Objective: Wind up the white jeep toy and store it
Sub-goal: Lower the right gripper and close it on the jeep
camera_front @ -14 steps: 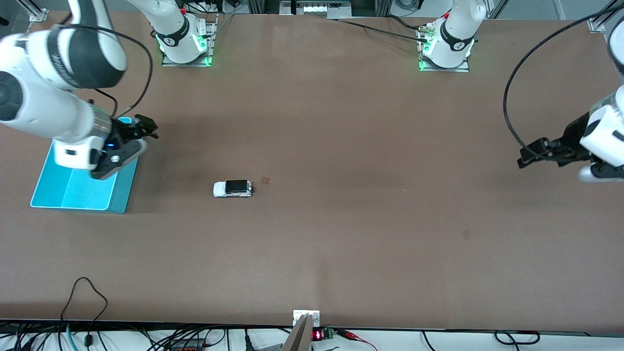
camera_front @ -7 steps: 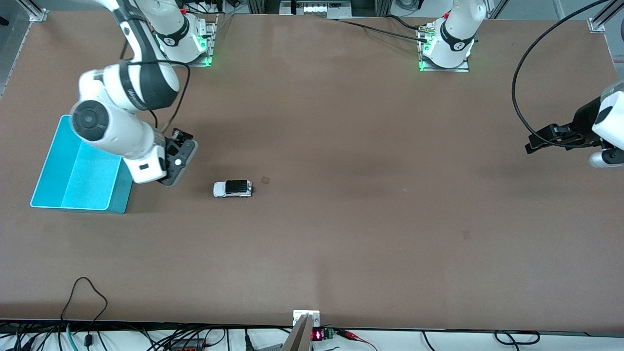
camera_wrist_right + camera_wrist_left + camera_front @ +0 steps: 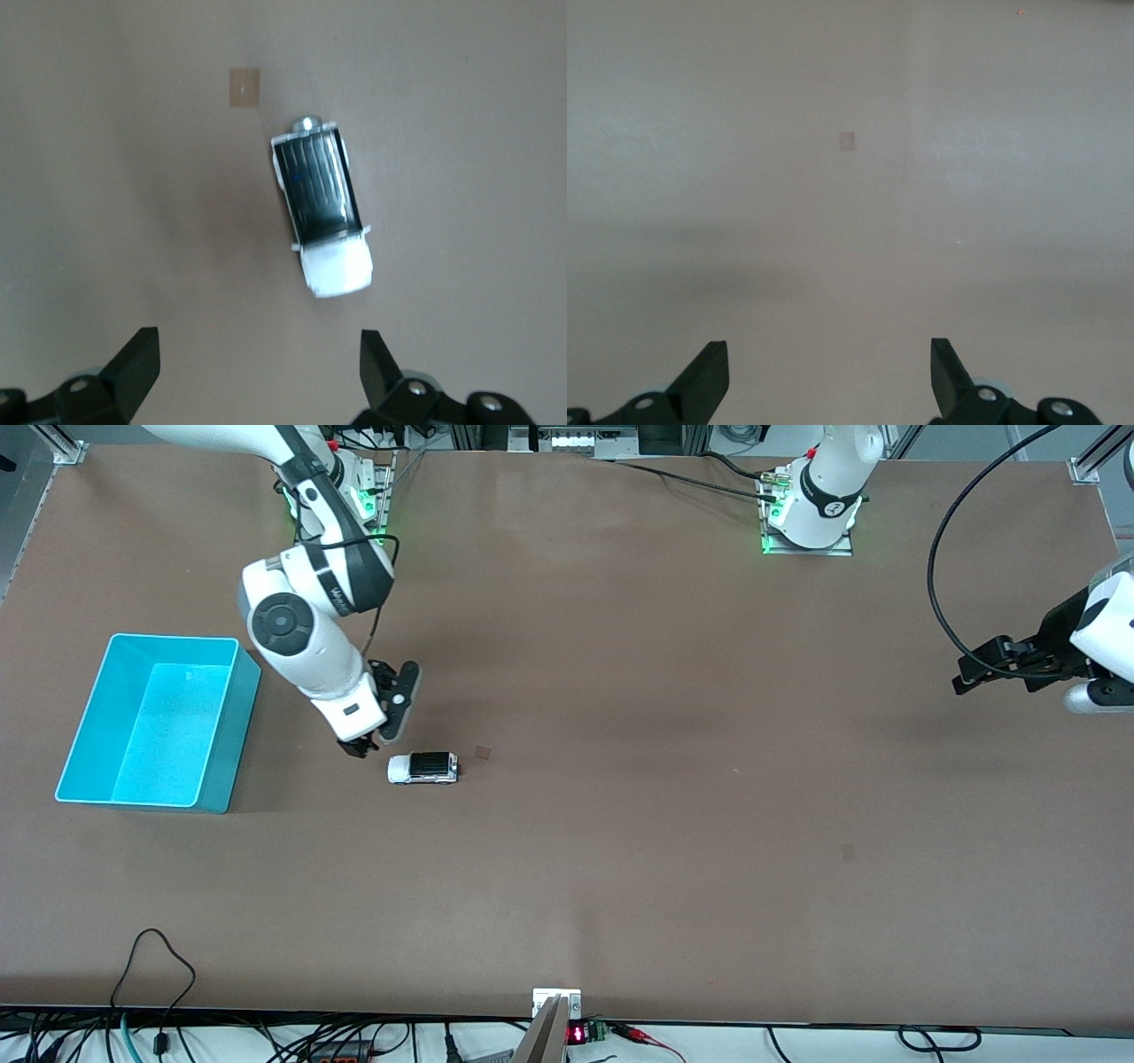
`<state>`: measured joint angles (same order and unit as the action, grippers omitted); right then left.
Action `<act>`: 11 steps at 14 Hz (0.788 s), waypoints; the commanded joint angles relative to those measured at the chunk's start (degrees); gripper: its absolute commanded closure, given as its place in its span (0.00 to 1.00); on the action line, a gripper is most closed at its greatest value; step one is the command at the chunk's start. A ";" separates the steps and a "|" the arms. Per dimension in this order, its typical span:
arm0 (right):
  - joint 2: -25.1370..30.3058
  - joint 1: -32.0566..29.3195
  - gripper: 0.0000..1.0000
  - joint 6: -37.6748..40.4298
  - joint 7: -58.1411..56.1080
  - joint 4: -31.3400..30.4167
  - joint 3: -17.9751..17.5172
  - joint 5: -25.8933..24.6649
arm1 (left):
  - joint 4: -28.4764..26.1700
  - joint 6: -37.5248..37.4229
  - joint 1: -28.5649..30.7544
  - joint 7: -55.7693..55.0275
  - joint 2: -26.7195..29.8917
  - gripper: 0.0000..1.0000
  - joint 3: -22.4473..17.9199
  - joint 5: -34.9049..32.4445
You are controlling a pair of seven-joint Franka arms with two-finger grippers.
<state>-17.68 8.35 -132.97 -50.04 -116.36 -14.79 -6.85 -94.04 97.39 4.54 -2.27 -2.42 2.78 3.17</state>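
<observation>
Right end effector (image 3: 354, 747) moved from bin to white jeep toy (image 3: 423, 768), fingers apart.

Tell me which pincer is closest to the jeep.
The right pincer, open just beside the jeep, between it and the bin. The left pincer, also open, waits over bare table at the left arm's end.

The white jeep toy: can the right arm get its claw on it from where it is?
Probably yes. The right gripper hangs open right beside the white jeep toy, which sits alone on the bare table with nothing between them.
</observation>
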 commanded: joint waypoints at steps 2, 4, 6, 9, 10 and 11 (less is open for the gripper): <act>-5.42 0.61 0.00 -2.30 -0.94 4.02 -0.16 -1.49 | 1.40 -2.47 0.47 1.21 0.40 0.00 0.03 -0.35; -7.71 2.54 0.00 -2.21 -0.76 5.61 -0.16 -4.47 | 1.57 -2.56 0.47 1.12 0.31 0.00 0.29 -0.27; -9.91 2.90 0.00 -2.65 -1.11 6.67 -0.16 -7.19 | 1.49 -2.56 0.47 1.38 0.40 0.00 0.38 -0.35; -12.02 4.04 0.00 -3.78 -1.11 7.99 -0.07 -9.67 | 1.40 -2.56 0.47 1.48 0.49 0.00 0.38 -0.44; -12.55 4.13 0.00 -4.84 -1.11 7.99 0.02 -9.84 | 1.31 -2.47 0.55 1.48 0.49 0.00 0.38 -0.44; -13.16 4.13 0.00 -5.89 -1.11 7.99 0.02 -9.84 | 1.14 -2.47 0.56 1.48 0.49 0.00 0.38 -0.44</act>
<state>-29.33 12.08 -137.41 -50.56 -109.61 -14.92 -15.68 -93.22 95.90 4.62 -1.92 -2.28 2.82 3.16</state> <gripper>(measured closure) 0.000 0.000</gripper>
